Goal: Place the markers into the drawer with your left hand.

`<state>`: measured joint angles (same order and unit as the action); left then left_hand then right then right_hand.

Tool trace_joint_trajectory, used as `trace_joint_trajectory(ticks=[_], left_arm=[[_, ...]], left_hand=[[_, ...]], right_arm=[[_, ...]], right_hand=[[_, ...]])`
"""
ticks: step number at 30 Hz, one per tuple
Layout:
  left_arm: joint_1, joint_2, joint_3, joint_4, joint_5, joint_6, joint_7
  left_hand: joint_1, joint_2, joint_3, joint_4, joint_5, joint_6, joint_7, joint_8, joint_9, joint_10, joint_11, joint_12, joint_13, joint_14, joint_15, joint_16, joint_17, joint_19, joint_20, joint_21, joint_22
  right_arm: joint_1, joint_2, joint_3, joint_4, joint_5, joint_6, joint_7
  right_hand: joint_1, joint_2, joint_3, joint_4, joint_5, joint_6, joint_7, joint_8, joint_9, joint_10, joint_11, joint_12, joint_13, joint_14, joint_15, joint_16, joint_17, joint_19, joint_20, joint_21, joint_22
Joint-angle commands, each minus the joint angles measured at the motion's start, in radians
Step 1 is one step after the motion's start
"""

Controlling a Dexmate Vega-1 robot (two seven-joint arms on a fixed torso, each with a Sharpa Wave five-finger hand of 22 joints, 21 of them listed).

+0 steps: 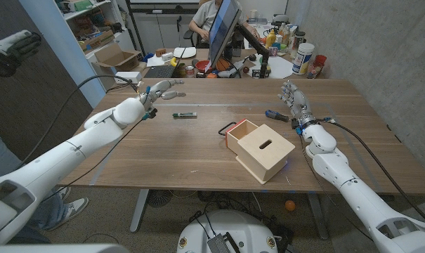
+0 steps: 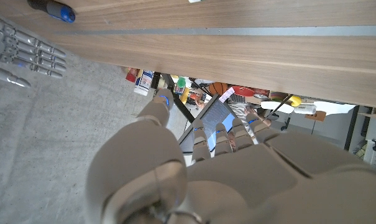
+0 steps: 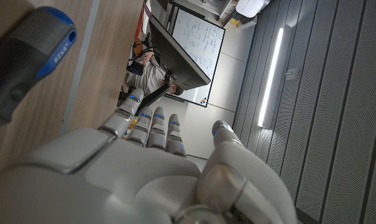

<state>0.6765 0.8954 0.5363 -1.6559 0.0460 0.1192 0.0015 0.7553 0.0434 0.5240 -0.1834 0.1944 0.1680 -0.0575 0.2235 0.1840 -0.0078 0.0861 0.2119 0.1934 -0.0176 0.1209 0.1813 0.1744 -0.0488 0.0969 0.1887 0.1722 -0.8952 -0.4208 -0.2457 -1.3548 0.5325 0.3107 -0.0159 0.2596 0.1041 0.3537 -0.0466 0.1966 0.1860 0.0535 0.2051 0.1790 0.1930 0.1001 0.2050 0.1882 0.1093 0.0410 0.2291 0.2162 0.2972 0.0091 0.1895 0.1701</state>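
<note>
We see a wooden bench (image 1: 198, 151) carrying, near its middle, a pale wooden box (image 1: 266, 150) with a slot in its top and its drawer (image 1: 242, 133) pulled partly out toward the far side. A monitor (image 1: 222, 29) stands on a cluttered desk behind the bench, and a person (image 1: 206, 15) sits beyond it.

Our left hand (image 1: 158, 91) hangs over the far left part of the bench, fingers spread and stretched out, holding nothing. Our right hand (image 1: 293, 100) stands at the right side with its fingers apart and pointing level toward the far side, also holding nothing.

A dark marker (image 1: 185, 115) with a green band lies on the bench just right of the left hand and well apart from the drawer; any writing on it is too small for us to read. A screwdriver (image 1: 277, 115) with a black and blue handle lies just beside the right hand. In the right wrist view its handle (image 3: 27, 59) bears small white print that we cannot read for sure.
</note>
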Motion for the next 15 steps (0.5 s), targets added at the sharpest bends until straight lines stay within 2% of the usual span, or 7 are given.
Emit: trace_joint_trajectory(ticks=[1, 5, 6, 7, 9, 15], left_arm=[[-0.034, 0.057, 0.026, -0.035, 0.151, 0.038, -0.046], [-0.053, 0.077, 0.042, -0.041, 0.212, 0.033, -0.075], [-0.058, 0.081, 0.046, -0.041, 0.23, 0.031, -0.083], [-0.064, 0.085, 0.051, -0.041, 0.247, 0.027, -0.091], [-0.075, 0.092, 0.06, -0.042, 0.287, 0.019, -0.1], [-0.108, 0.103, 0.087, -0.047, 0.422, -0.001, -0.122]], left_hand=[[0.029, -0.001, 0.009, -0.002, -0.007, 0.016, -0.003, 0.008, 0.005, 0.005, 0.004, 0.006, 0.004, 0.003, 0.006, 0.007, 0.002, 0.001, 0.016, 0.004, 0.003], [0.043, -0.002, 0.01, -0.001, -0.008, 0.024, -0.006, 0.01, 0.005, 0.008, 0.002, 0.007, 0.004, 0.005, 0.007, 0.007, 0.002, 0.002, 0.019, 0.005, 0.003], [0.059, -0.004, 0.011, -0.001, -0.01, 0.028, -0.006, 0.009, 0.005, 0.009, 0.001, 0.007, 0.004, 0.006, 0.005, 0.007, 0.002, -0.003, -0.011, 0.003, 0.003], [0.067, -0.006, 0.01, 0.0, -0.011, 0.029, -0.007, 0.009, 0.005, 0.01, 0.001, 0.007, 0.004, 0.007, 0.003, 0.007, 0.002, -0.006, -0.026, 0.002, 0.003], [0.079, -0.008, 0.01, 0.0, -0.012, 0.034, -0.013, 0.008, 0.006, 0.013, -0.012, 0.008, 0.004, 0.007, -0.008, 0.006, 0.002, -0.005, -0.034, 0.003, 0.003], [0.102, -0.012, 0.008, 0.002, -0.014, 0.046, -0.022, 0.01, 0.006, 0.016, -0.023, 0.008, 0.004, 0.01, -0.03, 0.007, 0.002, -0.003, -0.043, 0.004, 0.002]], right_arm=[[0.001, 0.011, -0.007, -0.005, -0.009, -0.007, -0.02], [0.0, 0.012, -0.008, -0.012, -0.012, -0.009, -0.027], [-0.001, 0.012, -0.008, -0.013, -0.012, -0.01, -0.028], [-0.001, 0.013, -0.009, -0.014, -0.013, -0.009, -0.03], [-0.003, 0.014, -0.008, -0.017, -0.015, -0.008, -0.036], [-0.009, 0.017, -0.009, -0.026, -0.018, -0.009, -0.051]], right_hand=[[-0.012, 0.001, -0.002, -0.001, 0.008, 0.009, 0.0, -0.001, 0.006, 0.011, 0.001, 0.004, 0.002, 0.007, -0.001, 0.003, 0.004, 0.003, 0.005, 0.004, 0.001], [-0.013, 0.0, -0.002, -0.001, 0.008, 0.008, -0.002, -0.002, 0.006, 0.011, 0.001, 0.004, 0.002, 0.007, -0.001, 0.002, 0.004, 0.003, 0.005, 0.004, 0.001], [-0.014, 0.0, -0.002, -0.001, 0.008, 0.008, -0.002, -0.002, 0.006, 0.01, 0.002, 0.003, 0.002, 0.007, -0.001, 0.002, 0.004, 0.003, 0.005, 0.004, 0.001], [-0.014, 0.0, -0.002, -0.001, 0.008, 0.008, -0.001, -0.003, 0.006, 0.009, 0.003, 0.003, 0.002, 0.007, 0.0, 0.002, 0.004, 0.003, 0.005, 0.004, 0.001], [-0.014, 0.0, -0.003, -0.001, 0.008, 0.007, -0.001, -0.003, 0.006, 0.009, 0.002, 0.003, 0.002, 0.007, -0.001, 0.002, 0.004, 0.003, 0.006, 0.004, 0.001], [-0.016, -0.001, -0.003, -0.001, 0.008, 0.007, -0.003, -0.004, 0.006, 0.008, 0.002, 0.002, 0.002, 0.008, 0.0, 0.002, 0.004, 0.002, 0.006, 0.004, 0.001]])
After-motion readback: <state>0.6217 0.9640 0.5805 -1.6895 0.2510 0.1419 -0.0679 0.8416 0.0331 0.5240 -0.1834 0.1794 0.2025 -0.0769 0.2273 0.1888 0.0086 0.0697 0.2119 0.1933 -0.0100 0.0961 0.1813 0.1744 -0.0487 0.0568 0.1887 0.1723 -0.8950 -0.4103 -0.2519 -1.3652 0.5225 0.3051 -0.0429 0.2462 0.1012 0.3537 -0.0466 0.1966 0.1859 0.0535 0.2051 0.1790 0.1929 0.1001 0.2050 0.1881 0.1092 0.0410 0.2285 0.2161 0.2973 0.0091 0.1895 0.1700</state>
